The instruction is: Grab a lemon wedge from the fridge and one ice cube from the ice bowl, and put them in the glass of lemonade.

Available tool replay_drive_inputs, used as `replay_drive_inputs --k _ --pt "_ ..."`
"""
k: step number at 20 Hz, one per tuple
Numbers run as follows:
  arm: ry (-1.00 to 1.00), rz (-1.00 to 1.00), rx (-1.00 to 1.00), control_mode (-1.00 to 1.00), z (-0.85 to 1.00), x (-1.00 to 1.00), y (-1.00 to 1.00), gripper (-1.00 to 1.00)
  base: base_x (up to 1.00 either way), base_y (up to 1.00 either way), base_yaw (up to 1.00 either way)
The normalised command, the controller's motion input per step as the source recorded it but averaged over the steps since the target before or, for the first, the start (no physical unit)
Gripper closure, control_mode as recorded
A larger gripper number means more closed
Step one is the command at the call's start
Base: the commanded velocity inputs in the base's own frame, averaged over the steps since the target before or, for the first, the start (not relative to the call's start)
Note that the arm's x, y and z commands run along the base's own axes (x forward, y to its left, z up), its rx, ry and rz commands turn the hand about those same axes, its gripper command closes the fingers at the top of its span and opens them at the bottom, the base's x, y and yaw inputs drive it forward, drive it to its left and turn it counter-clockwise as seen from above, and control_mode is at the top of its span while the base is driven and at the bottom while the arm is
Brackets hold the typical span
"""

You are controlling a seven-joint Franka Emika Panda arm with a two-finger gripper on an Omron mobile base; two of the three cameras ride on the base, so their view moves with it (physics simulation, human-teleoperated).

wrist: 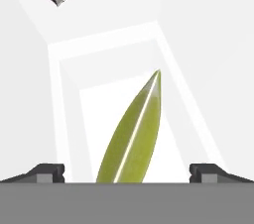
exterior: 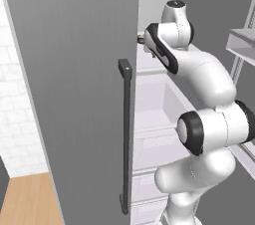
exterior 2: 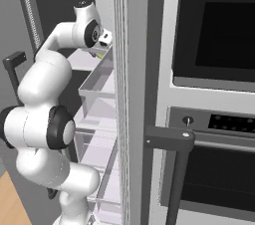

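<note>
The fridge point(exterior: 74, 94) stands open, and my arm reaches into its upper white shelf. In the hand view the yellow-green lemon wedge point(wrist: 134, 134) lies on the white shelf, close ahead and centred between my two fingertips point(wrist: 47, 172). My gripper point(wrist: 127, 171) is open, its jaws wide on either side of the wedge without touching it. From the right base view the hand point(exterior 2: 103, 44) hovers just over a small yellow speck, the lemon wedge point(exterior 2: 101, 56).
The grey fridge door with its long dark bar handle point(exterior: 125, 134) stands close on my left. White shelves and drawers point(exterior: 154, 104) fill the inside. A clear door bin point(exterior 2: 97, 82) hangs under the hand. A black wall oven point(exterior 2: 219, 69) is to the right.
</note>
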Motion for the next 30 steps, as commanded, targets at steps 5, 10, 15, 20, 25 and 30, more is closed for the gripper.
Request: replay_drive_inputs --k 5,10,15,20,25,30 --pt "0.0 -0.04 0.0 -1.0 0.0 0.38 0.0 -1.0 0.0 0.0 0.0" --pt "0.0 -0.06 0.01 -1.0 -0.03 0.03 -0.16 -1.0 0.0 0.0 0.0" --pt "0.0 -0.09 0.0 -1.0 -0.29 -0.06 -0.11 -1.0 0.0 0.0 0.0" --pt "0.0 -0.05 0.0 -1.0 -0.4 0.0 0.0 -1.0 0.0 0.0 0.0" --pt "0.0 -0.01 0.0 -1.0 0.0 0.05 0.04 -1.0 0.0 0.0 0.0" --pt "0.0 -0.01 0.0 -1.0 -0.08 0.13 0.06 -1.0 0.0 0.0 0.0"
